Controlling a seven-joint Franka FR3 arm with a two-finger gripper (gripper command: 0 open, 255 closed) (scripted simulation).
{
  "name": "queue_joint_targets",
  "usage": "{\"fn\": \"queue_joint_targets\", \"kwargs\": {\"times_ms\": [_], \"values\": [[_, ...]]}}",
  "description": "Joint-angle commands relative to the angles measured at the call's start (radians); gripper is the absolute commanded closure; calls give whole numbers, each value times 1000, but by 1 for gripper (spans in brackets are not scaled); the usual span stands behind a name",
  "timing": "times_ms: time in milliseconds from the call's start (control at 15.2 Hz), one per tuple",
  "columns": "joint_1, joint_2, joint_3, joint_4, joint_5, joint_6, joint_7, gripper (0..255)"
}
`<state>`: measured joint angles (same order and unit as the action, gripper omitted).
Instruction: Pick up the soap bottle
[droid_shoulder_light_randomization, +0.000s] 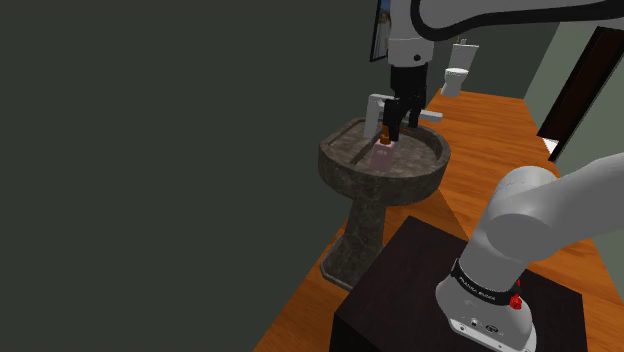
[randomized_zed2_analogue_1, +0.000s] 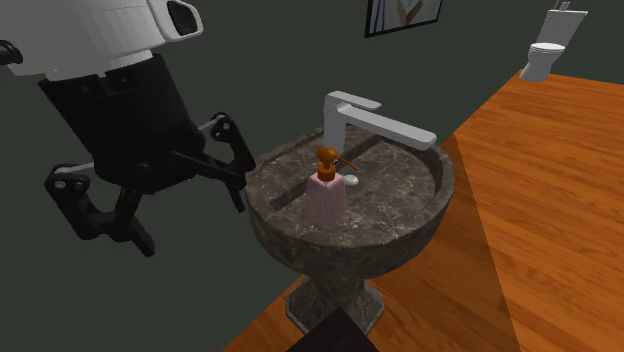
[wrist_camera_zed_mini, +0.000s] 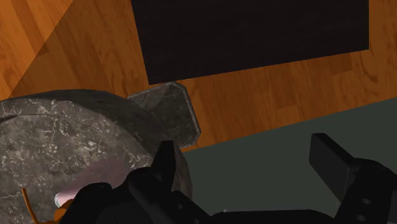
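The soap bottle (randomized_zed2_analogue_1: 325, 198) is pink with an orange pump and stands upright in the speckled stone basin of the pedestal sink (randomized_zed2_analogue_1: 437, 183). In the shoulder view the soap bottle (droid_shoulder_light_randomization: 381, 153) sits just below my gripper (droid_shoulder_light_randomization: 392, 128). My black gripper (randomized_zed2_analogue_1: 165, 185) hangs open at the second exterior view's left, beside the basin's rim and apart from the bottle. In the wrist view my gripper (wrist_camera_zed_mini: 248, 153) has nothing between its fingers. The bottle's orange pump (wrist_camera_zed_mini: 28, 207) shows outside one finger (wrist_camera_zed_mini: 167, 164), over the basin.
A white faucet (randomized_zed2_analogue_1: 375, 115) arches over the basin behind the bottle. A dark green wall runs alongside the sink. The dark stand (droid_shoulder_light_randomization: 440, 290) sits on the wooden floor (randomized_zed2_analogue_1: 560, 200). A white toilet (randomized_zed2_analogue_1: 550, 48) and a framed picture (randomized_zed2_analogue_1: 405, 12) are farther off.
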<state>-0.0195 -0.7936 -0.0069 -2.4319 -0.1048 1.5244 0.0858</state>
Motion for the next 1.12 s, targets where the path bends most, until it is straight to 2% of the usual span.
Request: {"fn": "queue_joint_targets", "kwargs": {"times_ms": [0, 594, 1056], "values": [[0, 0, 0, 0, 0, 0, 0, 0], [-75, 210, -146, 47, -111, 200, -106, 0], [-117, 414, -253, 148, -147, 336, -187, 0]]}}
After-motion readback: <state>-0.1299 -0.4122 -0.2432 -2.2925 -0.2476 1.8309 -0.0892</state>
